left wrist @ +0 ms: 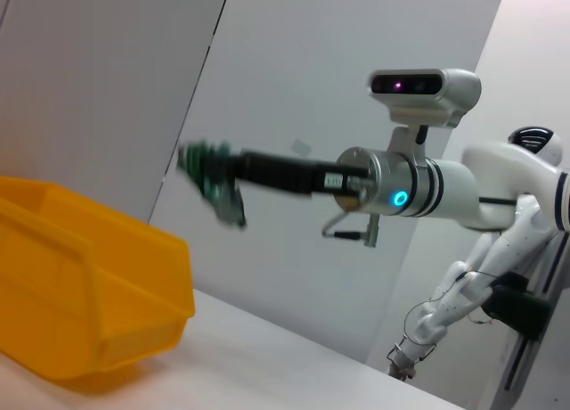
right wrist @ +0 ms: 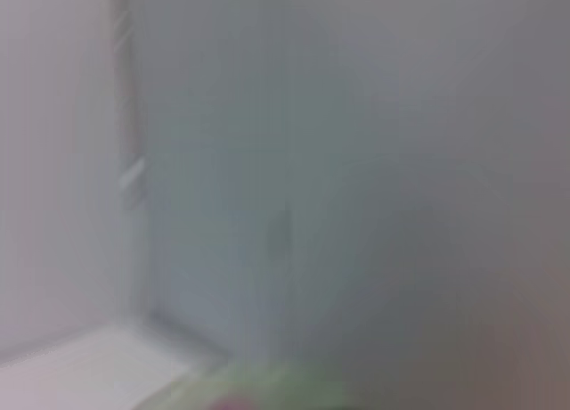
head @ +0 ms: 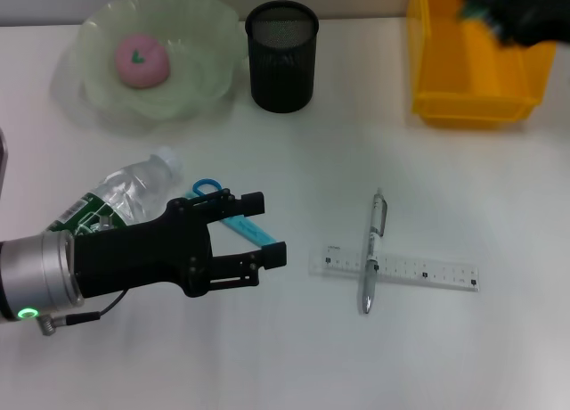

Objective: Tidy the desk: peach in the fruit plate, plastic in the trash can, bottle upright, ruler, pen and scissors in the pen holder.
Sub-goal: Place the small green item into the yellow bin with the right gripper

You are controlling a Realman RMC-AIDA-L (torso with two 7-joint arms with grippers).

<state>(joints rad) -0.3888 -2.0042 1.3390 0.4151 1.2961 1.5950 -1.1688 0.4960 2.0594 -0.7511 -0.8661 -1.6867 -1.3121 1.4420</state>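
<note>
Green plastic [head: 476, 4] pinched in right gripper [head: 499, 13] above yellow bin [head: 472, 71]. Left gripper [head: 267, 227] spread wide over scissors [head: 233, 216], beside lying bottle [head: 120, 196].

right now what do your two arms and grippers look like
The left gripper is matte black with two straight blocky fingers, mounted on a silver metal cuff with a glowing green ring light and a thin black cable looping beneath it. The right gripper is black too, on a slim black forearm joined to a silver cuff with a cyan light, a cable loop, and glossy white arm segments with black bands.
</note>
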